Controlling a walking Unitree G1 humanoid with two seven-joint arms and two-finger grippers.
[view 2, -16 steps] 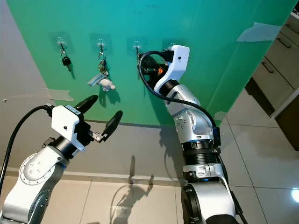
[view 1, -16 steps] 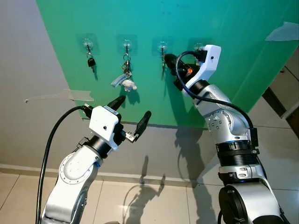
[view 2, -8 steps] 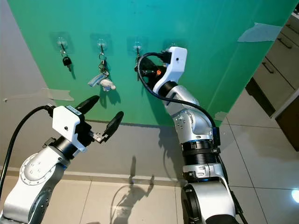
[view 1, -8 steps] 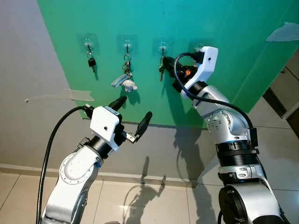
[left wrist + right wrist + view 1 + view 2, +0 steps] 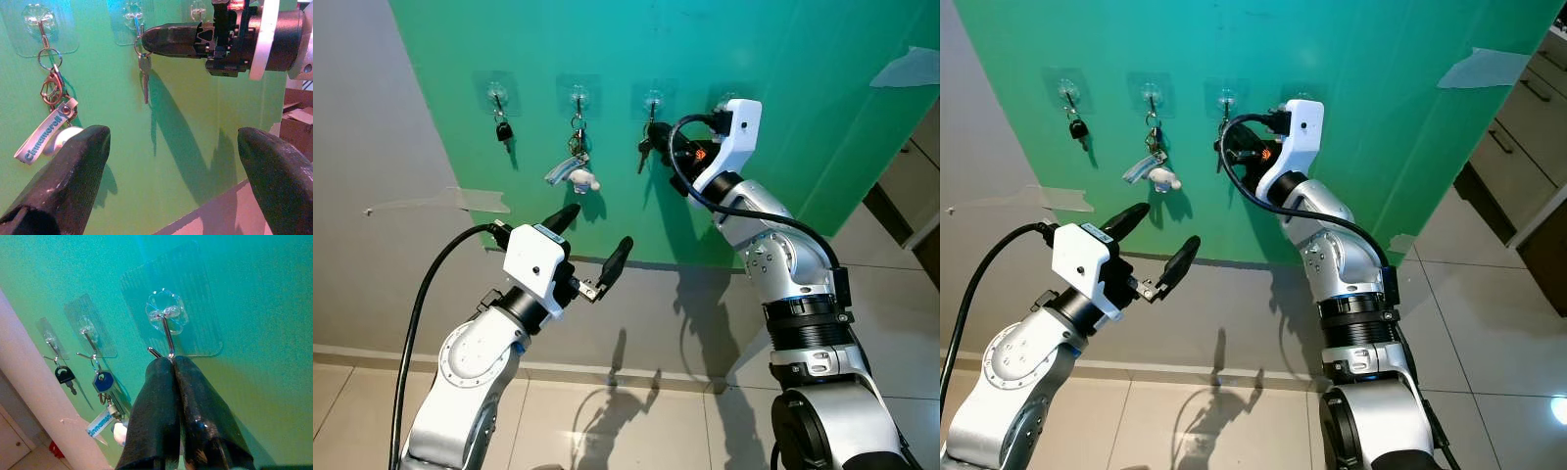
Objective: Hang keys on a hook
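Hooks, four in a row, sit on clear adhesive pads across the upper part of the green wall panel [image 5: 607, 59]. Far-left hook carries a small black key [image 5: 504, 128]. Second hook [image 5: 578, 98] holds a key bunch with a white tag and small plush charm [image 5: 575, 174].

Left claw [image 5: 590, 244] is in the lower left of the head view, forearm angled up from the bottom edge and bent at the elbow; its two black fingers [image 5: 66, 176] are spread wide apart, holding nothing, well below the hook row.

Third hook [image 5: 653, 100] sits upper centre. Keys [image 5: 144, 68] hang from a ring at this hook, key blade pointing down against the panel.

Right arm rises from the lower right, elbow bent, forearm reaching up and leftward to the wall. Right claw [image 5: 172, 363] has its fingers pressed together, tips right at the base of the third hook, touching the key ring. Grey floor tiles [image 5: 636, 421] at the bottom.
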